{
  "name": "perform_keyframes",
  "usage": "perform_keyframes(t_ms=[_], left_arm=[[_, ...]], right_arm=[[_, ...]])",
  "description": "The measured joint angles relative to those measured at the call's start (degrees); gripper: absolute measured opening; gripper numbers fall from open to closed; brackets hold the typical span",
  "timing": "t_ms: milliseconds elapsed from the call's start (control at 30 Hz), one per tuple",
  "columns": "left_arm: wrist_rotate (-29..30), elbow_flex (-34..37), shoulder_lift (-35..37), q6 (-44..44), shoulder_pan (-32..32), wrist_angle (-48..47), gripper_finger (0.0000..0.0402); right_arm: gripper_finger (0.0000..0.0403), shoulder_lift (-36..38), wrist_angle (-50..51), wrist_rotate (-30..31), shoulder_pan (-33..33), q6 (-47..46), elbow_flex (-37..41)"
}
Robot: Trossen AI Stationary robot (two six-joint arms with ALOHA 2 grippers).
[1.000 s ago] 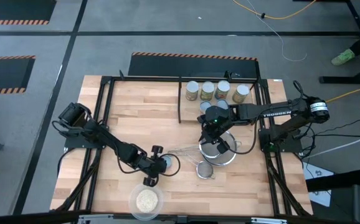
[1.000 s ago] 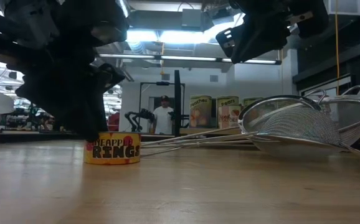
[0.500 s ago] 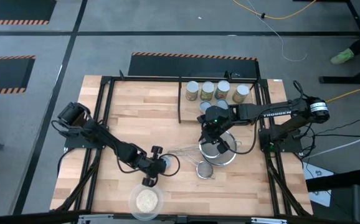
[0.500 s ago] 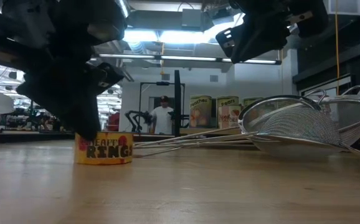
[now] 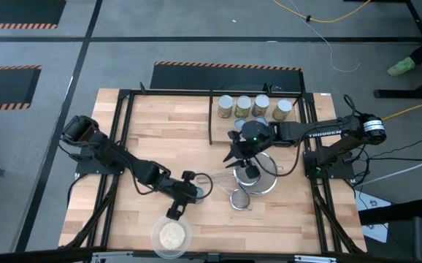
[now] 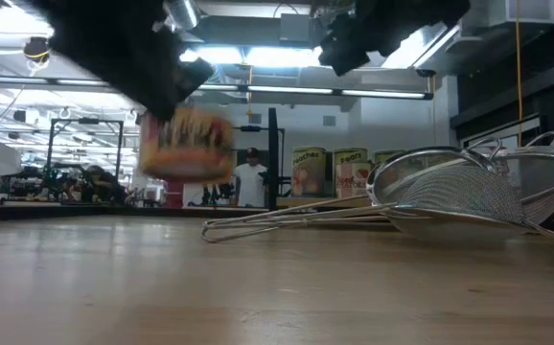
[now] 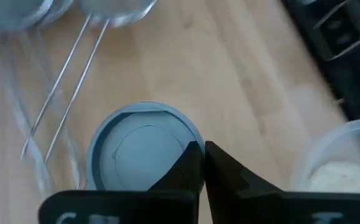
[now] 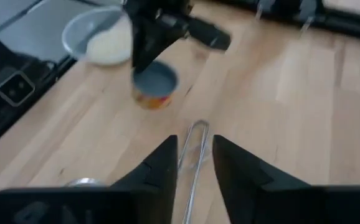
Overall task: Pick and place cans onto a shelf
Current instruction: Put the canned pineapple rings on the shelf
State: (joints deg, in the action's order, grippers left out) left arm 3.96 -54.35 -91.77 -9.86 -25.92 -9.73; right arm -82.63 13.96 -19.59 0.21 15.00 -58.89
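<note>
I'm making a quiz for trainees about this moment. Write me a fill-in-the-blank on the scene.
1. The left gripper holds a short can ____ the table.
2. The tall cans stand in a row on the ____.
3. The right gripper hangs over the wire ____.
4. The clear dish holds beige ____.

Missing words: above; shelf; strainers; grains

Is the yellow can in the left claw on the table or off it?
Off it. In the low view the can hangs clear above the table, gripped by the left claw.

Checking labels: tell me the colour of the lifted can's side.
Yellow with red, best seen in the low view: the can in the left pincer.
</note>
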Motion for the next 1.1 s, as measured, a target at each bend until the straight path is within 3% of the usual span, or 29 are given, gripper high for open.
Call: perform_keyframes(t_ms=[167, 300, 667, 1100], left_arm=[[-5.2, -1.3, 0.0, 4.1, 2.9, 0.2, 0.0003], [-7.9, -2.3, 0.0, 7.2, 5.4, 0.6, 0.0004], [-13.0, -2.7, 0.0, 11.0, 11.9, 2.3, 0.0005], [-13.3, -2.8, 0.0, 11.9, 16.9, 7.2, 0.0004]], right_arm=[[0.0158, 0.0, -4.7, 0.0, 0.2, 0.0, 0.0], [0.0178, 0.0, -7.4, -0.1, 1.2, 0.2, 0.0], [0.0173, -2.0, -10.3, -0.2, 4.6, 0.4, 0.0], [0.0172, -9.3, -14.0, -4.2, 4.9, 0.5, 0.0]])
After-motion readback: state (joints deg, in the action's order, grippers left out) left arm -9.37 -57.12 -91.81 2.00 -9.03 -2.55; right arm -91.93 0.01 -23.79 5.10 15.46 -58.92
